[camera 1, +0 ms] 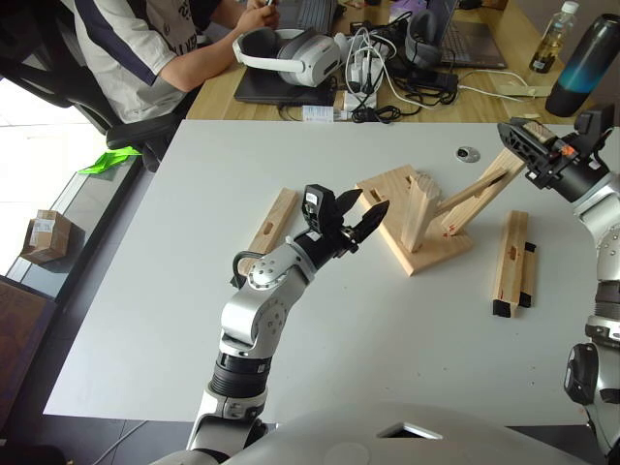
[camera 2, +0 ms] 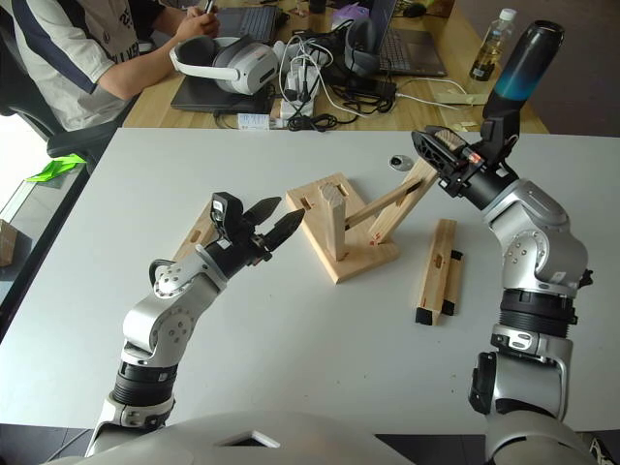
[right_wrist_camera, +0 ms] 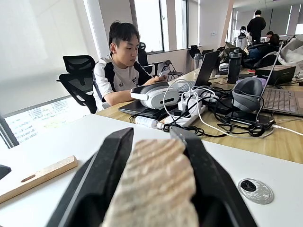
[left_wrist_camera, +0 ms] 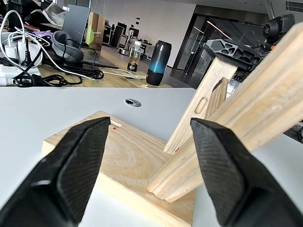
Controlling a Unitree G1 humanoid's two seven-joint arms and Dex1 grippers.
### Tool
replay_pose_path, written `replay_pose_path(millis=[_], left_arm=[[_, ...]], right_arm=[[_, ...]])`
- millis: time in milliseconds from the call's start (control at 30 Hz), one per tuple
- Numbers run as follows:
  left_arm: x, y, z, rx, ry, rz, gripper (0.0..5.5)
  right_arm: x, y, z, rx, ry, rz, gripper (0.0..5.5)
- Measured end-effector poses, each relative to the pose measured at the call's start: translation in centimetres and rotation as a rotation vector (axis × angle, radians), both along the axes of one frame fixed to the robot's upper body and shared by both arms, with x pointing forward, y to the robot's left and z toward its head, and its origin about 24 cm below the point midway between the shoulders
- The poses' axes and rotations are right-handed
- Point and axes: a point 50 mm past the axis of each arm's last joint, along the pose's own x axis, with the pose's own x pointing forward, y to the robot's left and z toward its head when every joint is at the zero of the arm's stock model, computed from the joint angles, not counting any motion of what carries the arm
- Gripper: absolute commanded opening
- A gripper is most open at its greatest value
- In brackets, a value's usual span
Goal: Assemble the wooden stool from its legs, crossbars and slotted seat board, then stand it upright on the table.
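The slotted seat board (camera 1: 431, 254) lies flat on the white table (camera 1: 320, 339). One wooden leg (camera 1: 417, 208) stands at a slant in it. A second leg (camera 1: 481, 191) slants up to the right from the board, and my right gripper (camera 1: 515, 138) is shut on its top end (right_wrist_camera: 156, 184). My left gripper (camera 1: 366, 206) hovers open just left of the board, nothing between its fingers (left_wrist_camera: 75, 165); the board (left_wrist_camera: 125, 158) and both legs lie right ahead of it. A loose crossbar (camera 1: 274, 221) lies flat to the left. Two more wooden pieces (camera 1: 511, 260) lie side by side to the right.
A round cable grommet (camera 1: 469, 153) sits in the table behind the board. The adjoining desk at the back holds a headset (camera 1: 291, 50), tangled cables (camera 1: 373, 68), a laptop, a bottle (camera 1: 550, 39) and a dark flask (camera 1: 586, 66). The near half of the table is bare.
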Motion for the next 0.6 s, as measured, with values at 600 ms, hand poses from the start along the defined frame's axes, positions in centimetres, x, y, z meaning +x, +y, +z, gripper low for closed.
replay_pose_path(millis=[600], left_arm=[[0.0, 0.0, 0.2, 0.001, -0.007, 0.004, 3.12]], right_arm=[[-1.2, -1.5, -0.9, -0.237, -0.092, 0.017, 1.45]])
